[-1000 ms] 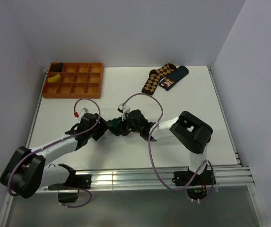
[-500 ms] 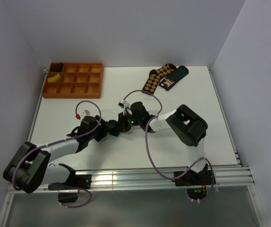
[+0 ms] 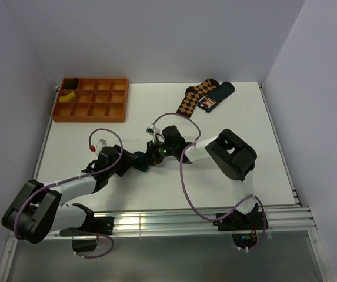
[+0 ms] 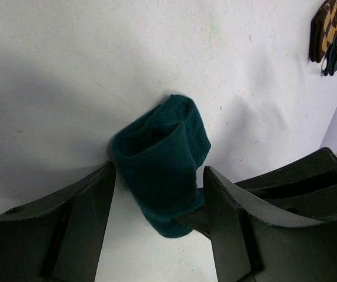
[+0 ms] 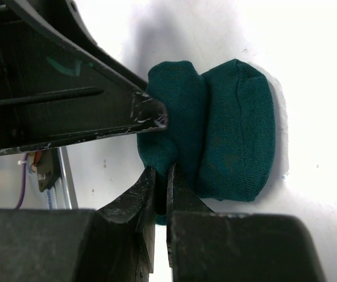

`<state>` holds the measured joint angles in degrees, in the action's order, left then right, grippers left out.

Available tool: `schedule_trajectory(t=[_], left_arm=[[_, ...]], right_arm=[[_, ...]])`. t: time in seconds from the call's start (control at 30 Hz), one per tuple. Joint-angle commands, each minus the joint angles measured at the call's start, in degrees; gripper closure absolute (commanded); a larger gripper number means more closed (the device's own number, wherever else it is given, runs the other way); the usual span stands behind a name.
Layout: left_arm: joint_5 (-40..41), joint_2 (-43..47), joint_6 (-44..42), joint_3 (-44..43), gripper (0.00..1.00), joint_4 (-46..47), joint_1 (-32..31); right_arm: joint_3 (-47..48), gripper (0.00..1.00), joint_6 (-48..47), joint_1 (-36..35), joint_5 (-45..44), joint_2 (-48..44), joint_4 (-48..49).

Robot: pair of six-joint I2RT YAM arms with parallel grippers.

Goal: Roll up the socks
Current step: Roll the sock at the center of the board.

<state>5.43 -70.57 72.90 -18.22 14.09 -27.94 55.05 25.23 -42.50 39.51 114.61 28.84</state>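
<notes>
Left arm point(image 3: 74, 183) and right arm point(image 3: 200, 151) share white links, black joints and looping purple cables point(image 3: 184, 176).

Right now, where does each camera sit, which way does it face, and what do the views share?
Top external: above and behind, looking down on the table; left arm and right arm show.
Left wrist: looks down past the left gripper at the teal sock bundle.
Right wrist: low, facing the bundle; right gripper pinches it, a left finger beside.
Shared: all three see the bundle.
</notes>
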Motion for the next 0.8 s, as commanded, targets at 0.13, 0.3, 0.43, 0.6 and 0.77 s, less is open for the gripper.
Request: schedule_trajectory(t=[0.13,0.3,0.43,0.6,0.77], left_arm=[[-1.6,-4.5,-0.7,0.1,0.34,4.5,0.3],[-3.1,-7.3,-1.0,0.5,0.4,6.8,0.3],[-3.6,-8.2,-1.5,0.2,0.55,6.9,0.3],[-3.1,-7.6,-2.5,-0.9,0.76,5.1,0.3],[-1.9,-7.4,-3.5,-2.8,0.95,0.7,0.3]], right_arm=[[0.4,1.0,0.4,-0.2,2.8,4.7,-9.6],[0.7,1.0,0.5,-0.1,3.8,5.2,-9.6],[-0.4,1.0,2.4,0.4,4.7,5.5,-7.6],[-1.6,1.0,3.2,1.4,3.1,4.7,-6.3],[-4.3,0.83,2.0,1.4,-2.4,-2.1,-6.4]])
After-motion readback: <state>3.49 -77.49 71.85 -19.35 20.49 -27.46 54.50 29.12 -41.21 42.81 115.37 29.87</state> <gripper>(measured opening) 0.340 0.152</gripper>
